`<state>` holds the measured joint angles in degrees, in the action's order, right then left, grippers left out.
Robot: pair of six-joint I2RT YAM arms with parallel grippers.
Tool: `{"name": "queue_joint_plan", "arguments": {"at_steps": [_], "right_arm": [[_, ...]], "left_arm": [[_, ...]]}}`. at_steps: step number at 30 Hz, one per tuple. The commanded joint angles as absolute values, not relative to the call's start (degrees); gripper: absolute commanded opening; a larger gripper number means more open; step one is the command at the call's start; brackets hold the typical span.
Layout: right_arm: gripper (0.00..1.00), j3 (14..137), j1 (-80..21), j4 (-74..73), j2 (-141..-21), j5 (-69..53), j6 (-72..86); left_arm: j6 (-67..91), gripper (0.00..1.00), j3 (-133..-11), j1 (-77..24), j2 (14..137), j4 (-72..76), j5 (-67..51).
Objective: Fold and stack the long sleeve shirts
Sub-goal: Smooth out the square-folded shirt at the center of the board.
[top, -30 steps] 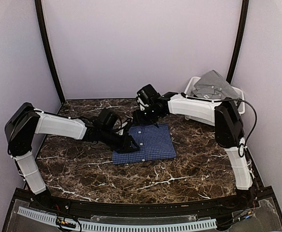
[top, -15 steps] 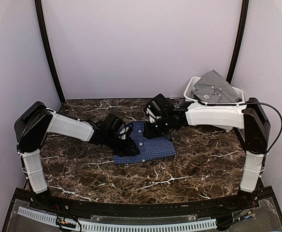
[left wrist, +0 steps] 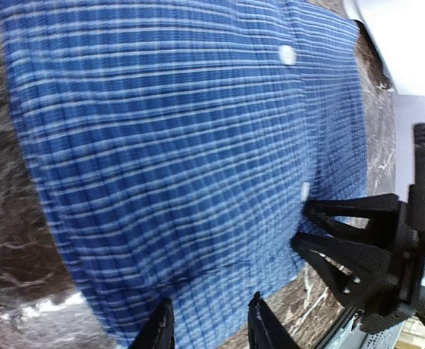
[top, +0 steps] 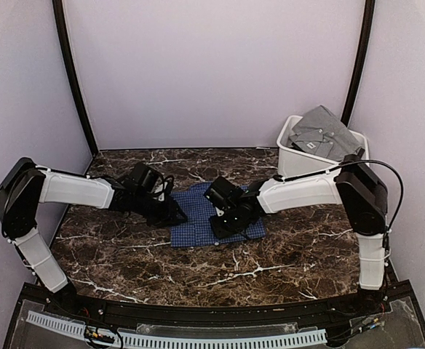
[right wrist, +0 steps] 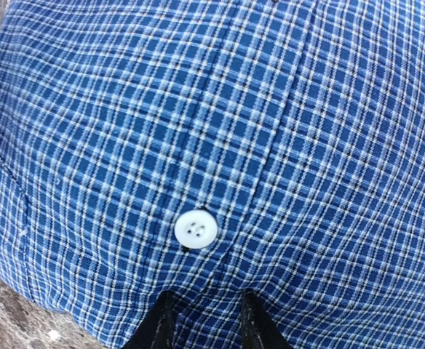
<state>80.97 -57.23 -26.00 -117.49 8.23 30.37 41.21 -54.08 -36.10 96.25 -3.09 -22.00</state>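
- Top view: we find the navy check shirt [top: 191,231] lying as a compact folded rectangle in the middle of the marble table [top: 292,247]. The left gripper [top: 175,215] sits at its left edge. The right gripper [top: 223,224] is down on its right half.
- Same view: the grey shirt [top: 322,129] is heaped, unfolded, in the white bin [top: 291,156] at the far right corner.
- Left wrist view: the fingers [left wrist: 161,331] stand apart at the cloth's near edge, with nothing clamped that we can see. The right gripper rests across the shirt, its tips spread.
- Right wrist view: the fingers [right wrist: 249,320] are apart, low over the placket beside a white button [right wrist: 195,229]. We cannot tell whether they touch the cloth.
- Progress, our reading: the navy shirt is folded or nearly so, perhaps needing only smoothing. The grey shirt is not yet started, and its folding and the stacking remain.
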Motion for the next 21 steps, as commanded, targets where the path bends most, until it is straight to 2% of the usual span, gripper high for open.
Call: {"name": "queue_joint_plan", "arguments": {"at_steps": [1, 15, 21], "right_arm": [[0.31, 81.16, -58.44, -27.56, -117.18, 9.42, 31.84], [0.41, 82.23, -57.38, -28.24, -109.69, 9.16, 31.17], [0.42, 78.98, -55.07, -26.17, -107.43, 8.0, 31.22]], "left_arm": [[40.07, 0.34, -51.32, -32.34, 94.44, -6.18, -20.73], [38.17, 0.38, -51.76, -30.06, 97.25, -5.99, -18.65], [37.74, 0.38, -52.4, -30.06, 98.68, -5.64, -18.41]]}}
